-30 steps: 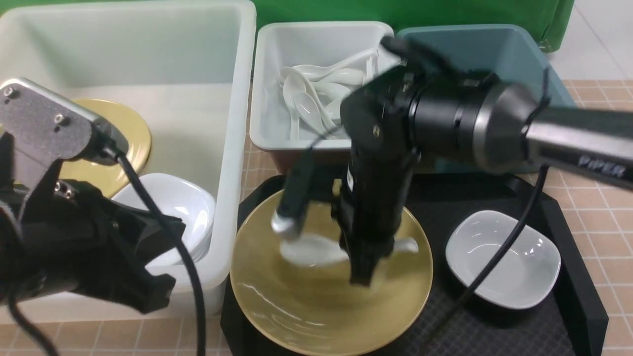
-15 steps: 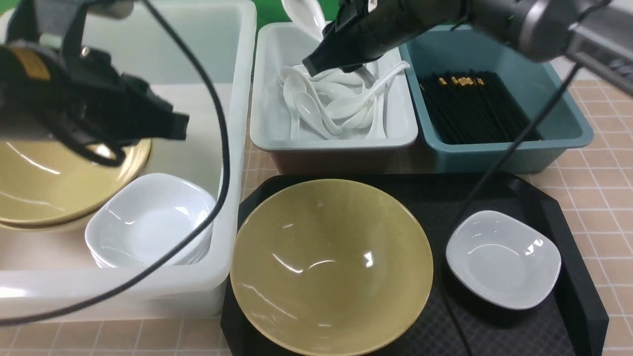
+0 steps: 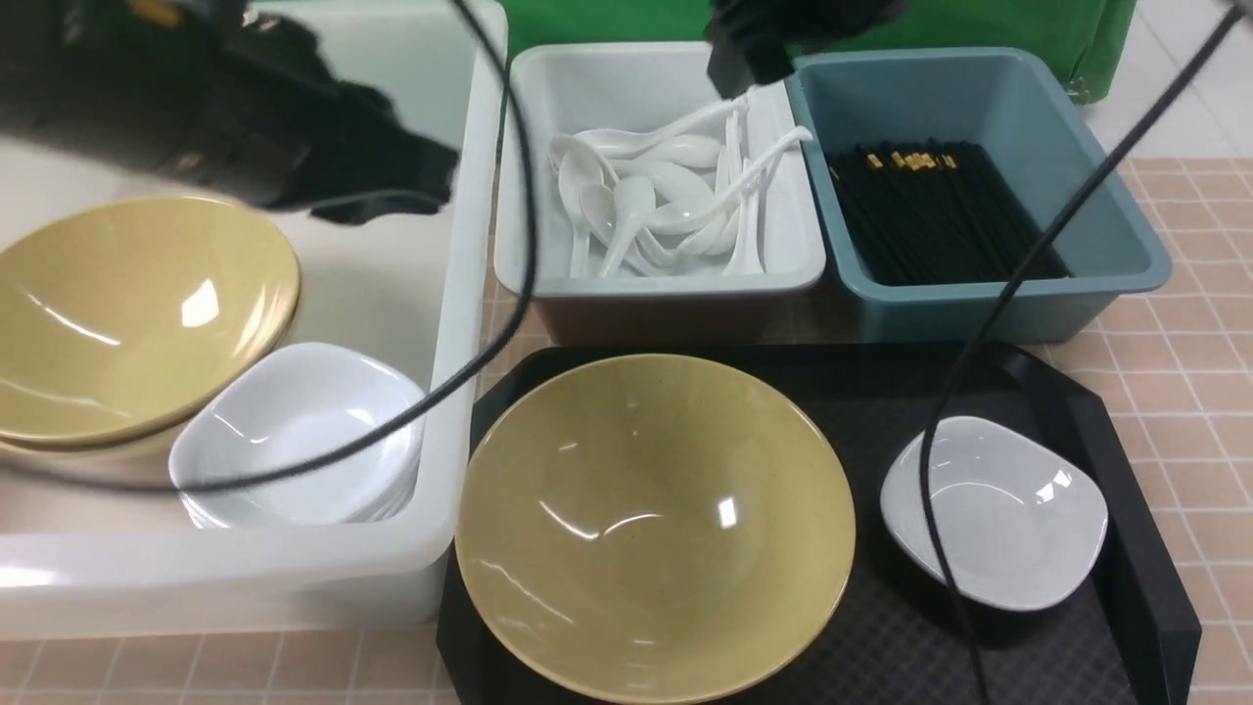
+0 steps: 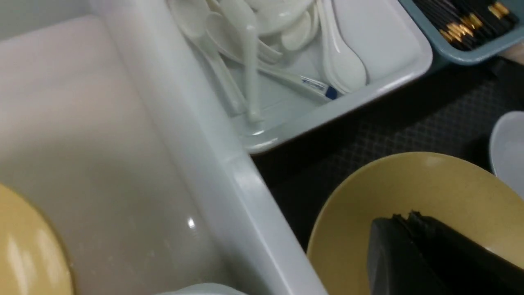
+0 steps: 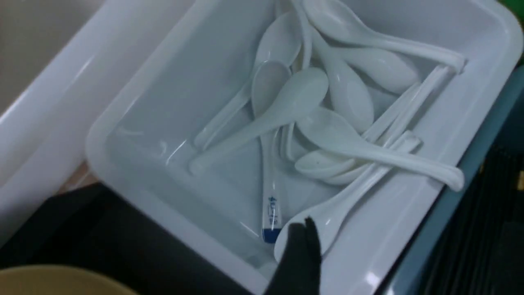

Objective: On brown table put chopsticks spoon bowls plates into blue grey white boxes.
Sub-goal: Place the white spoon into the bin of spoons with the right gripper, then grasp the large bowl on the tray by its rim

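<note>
In the front view, the boxes stand on the brown table [image 3: 1199, 392] beyond the black tray [image 3: 1160, 587]. The teal-blue box [image 3: 1106, 235], nearest the table's right edge, holds a heap of chopsticks [image 3: 940, 215]; the pale grey box [image 3: 812, 230] beside it holds the white spoons [image 3: 690, 213]. Toward the left edge, the large white box [image 3: 450, 323] has mustard-yellow bowls [image 3: 127, 304] and stacked white plates [image 3: 294, 431]. Left to do, on the tray: one yellow bowl [image 3: 656, 529] by its left edge, one white plate [image 3: 1018, 519] near its right edge. I'd call the job nearly finished, with chopsticks and spoons apparently sorted.

In the left wrist view, the left tool [image 4: 403, 217] is clenched, gripping nothing, in front of that last bowl.

In the right wrist view, the right tool [image 5: 405, 237] is spread and released above the grey box, with every spoon in sight lying inside or against its wall.
</note>
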Motion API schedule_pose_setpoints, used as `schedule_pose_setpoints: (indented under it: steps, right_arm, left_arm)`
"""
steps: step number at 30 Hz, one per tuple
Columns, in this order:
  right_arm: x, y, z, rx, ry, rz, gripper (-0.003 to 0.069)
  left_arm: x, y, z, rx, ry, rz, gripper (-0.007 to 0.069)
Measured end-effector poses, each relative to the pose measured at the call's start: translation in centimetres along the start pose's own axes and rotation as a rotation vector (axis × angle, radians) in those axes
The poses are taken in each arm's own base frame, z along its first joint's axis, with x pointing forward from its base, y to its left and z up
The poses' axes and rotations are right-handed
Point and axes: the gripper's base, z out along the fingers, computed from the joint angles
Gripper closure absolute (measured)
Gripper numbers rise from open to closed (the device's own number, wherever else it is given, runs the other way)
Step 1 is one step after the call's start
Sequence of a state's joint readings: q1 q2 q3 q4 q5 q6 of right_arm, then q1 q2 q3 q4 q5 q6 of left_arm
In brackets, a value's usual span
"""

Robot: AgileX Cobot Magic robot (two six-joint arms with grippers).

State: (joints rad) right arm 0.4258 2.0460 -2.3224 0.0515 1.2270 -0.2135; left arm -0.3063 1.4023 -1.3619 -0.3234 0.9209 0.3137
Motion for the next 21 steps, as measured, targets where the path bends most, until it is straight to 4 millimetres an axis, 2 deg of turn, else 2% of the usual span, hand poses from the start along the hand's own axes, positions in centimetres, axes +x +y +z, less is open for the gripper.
schedule_pose_setpoints:
  steps: [1, 4, 5, 9, 12, 15, 19, 21]
  right_arm:
    - [-0.1, 0.1, -0.7, 0.001, -0.01, -0.004, 0.0051]
    - [0.4, 1.0, -6.1, -0.006, -0.053, -0.03, 0.0085]
    - [0.6, 1.1, -6.1, -0.01, -0.047, -0.031, 0.0094]
    - [3.8, 2.8, -10.8, -0.041, -0.025, -0.072, 0.015]
    - [7.5, 4.0, -12.1, -0.078, 0.05, -0.089, 0.019]
    - [10.8, 4.5, -12.8, -0.09, 0.112, -0.09, 0.0221]
    - [13.9, 5.0, -13.4, -0.095, 0.149, -0.093, 0.0252]
    - [14.6, 5.1, -13.7, -0.095, 0.148, -0.09, 0.0261]
  left_arm:
    - [-0.1, 0.0, 0.1, 0.009, 0.007, 0.01, 0.0635]
    - [-1.5, -0.9, 2.8, 0.106, 0.15, 0.135, 0.061]
    - [-1.6, -1.0, 2.9, 0.111, 0.16, 0.143, 0.0607]
    - [-1.7, -3.8, 6.2, 0.182, 0.304, 0.227, 0.0472]
    - [-1.3, -5.8, 8.9, 0.189, 0.373, 0.295, 0.0319]
    - [-0.9, -6.6, 11.3, 0.127, 0.404, 0.393, 0.017]
    - [-0.4, -6.5, 14.2, 0.031, 0.433, 0.505, 0.0059]
    - [-0.2, -6.3, 15.1, 0.008, 0.444, 0.527, 0.0046]
